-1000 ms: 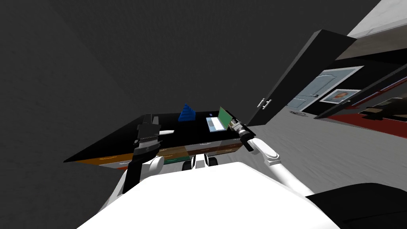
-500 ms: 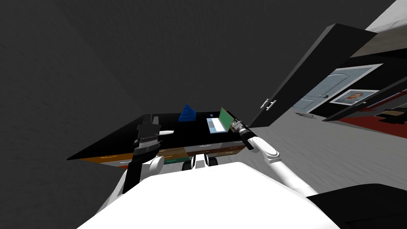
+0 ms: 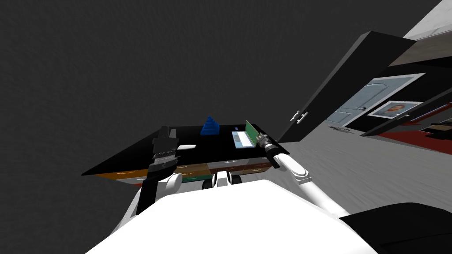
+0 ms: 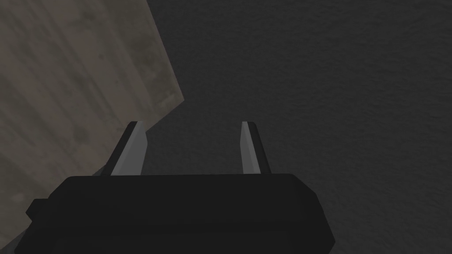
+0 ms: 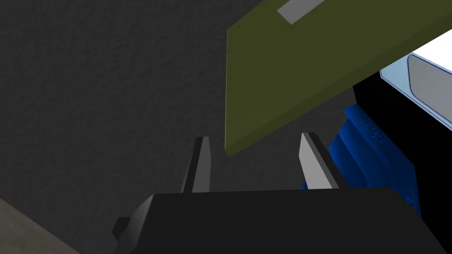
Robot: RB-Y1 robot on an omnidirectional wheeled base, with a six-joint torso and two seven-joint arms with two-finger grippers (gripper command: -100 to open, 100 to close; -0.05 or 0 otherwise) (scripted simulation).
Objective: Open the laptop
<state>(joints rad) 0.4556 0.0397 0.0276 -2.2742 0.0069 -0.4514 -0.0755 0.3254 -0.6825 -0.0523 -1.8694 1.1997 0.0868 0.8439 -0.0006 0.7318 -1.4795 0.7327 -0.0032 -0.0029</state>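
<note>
**Laptop.** The laptop [image 3: 243, 138] sits on the far right part of the black bench [image 3: 132, 161], with its base flat and its keyboard showing. Its green lid [image 3: 251, 132] is raised and stands steeply off the base.

**Change.** Compared with the head view of a second ago, the lid's green face now presents as a narrower strip. Part of that is the head camera's own swing, because the dark cabinet [image 3: 335, 84] has shifted across the picture as well. Judgement: the lid has come a little more upright, toward the keyboard, and the opening is nearly or fully done. Check the angle before you order another push.

**Right arm.** The right arm [image 3: 289, 164] reaches to the side of the lid away from the keyboard and has stayed just beside it. The right jaws are spread and pinch nothing.

**Views compared.**
- The right wrist view adds the lid's olive outer panel [image 5: 309, 61] with a grey mark on it. One corner of the panel lies just past the fingertips, in line with the gap. You cannot confirm contact from there.
- The same view catches a blue stepped block [image 5: 373, 145] beyond the lid.
- The head view supplies the layout. That block [image 3: 210, 125] stands on the bench, left of the laptop and apart from it.

**Left arm.** The left arm [image 3: 161, 152] is held over the bench's near left part, well away from the laptop. The left jaws are spread and empty.
</note>
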